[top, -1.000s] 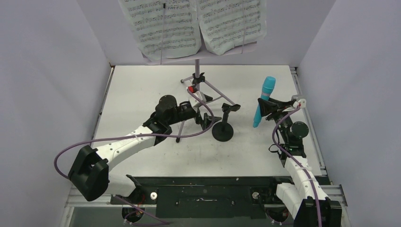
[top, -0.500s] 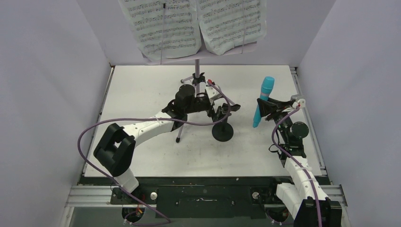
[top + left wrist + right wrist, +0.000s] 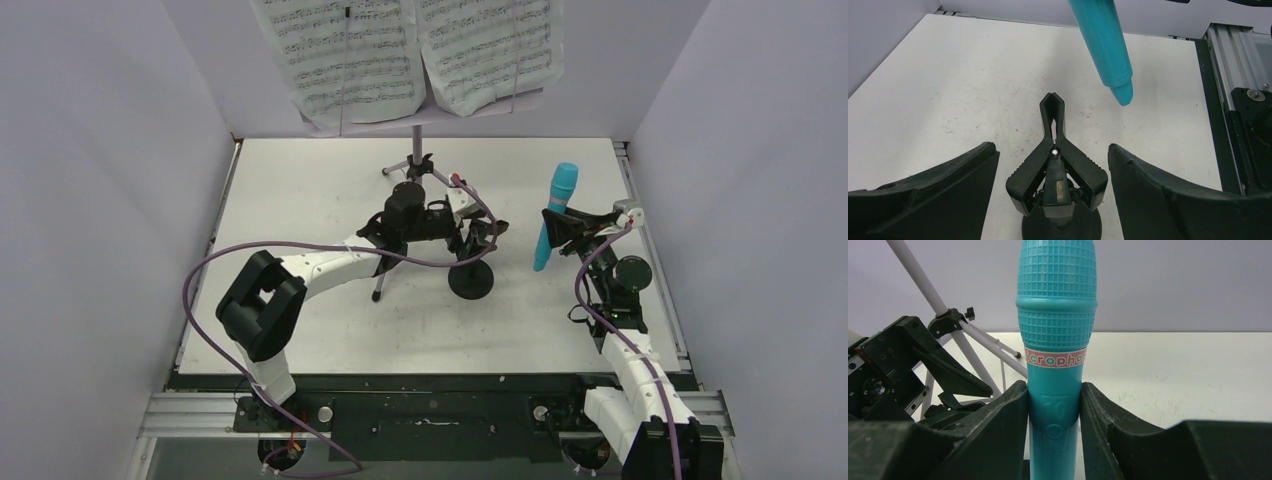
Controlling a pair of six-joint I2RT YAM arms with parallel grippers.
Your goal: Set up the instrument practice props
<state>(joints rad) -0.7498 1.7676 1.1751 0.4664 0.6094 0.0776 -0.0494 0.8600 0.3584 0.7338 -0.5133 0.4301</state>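
Observation:
The lilac music stand (image 3: 417,140) stands at the back with two white sheet-music pages (image 3: 350,55) on its desk. In front of it is the small black mic stand (image 3: 471,279), its clip (image 3: 1055,170) upright and shut. My left gripper (image 3: 1052,150) is open, one finger on each side of the clip handles, with a gap on both sides. My right gripper (image 3: 1054,410) is shut on the handle of the turquoise microphone (image 3: 1055,340). It holds the microphone upright, off the table, right of the mic stand. The microphone's tail (image 3: 1105,45) hangs beyond the clip.
Tripod legs (image 3: 380,275) of the music stand spread under and beside my left arm. Lilac walls close in the white table (image 3: 300,330) on three sides. A metal rail (image 3: 1243,60) runs along the right edge. Purple cables loop from both arms.
My left arm has reached right and forward past the tripod, and its gripper now straddles the mic stand's clip, jaws slightly narrower. The right arm and microphone have not moved.

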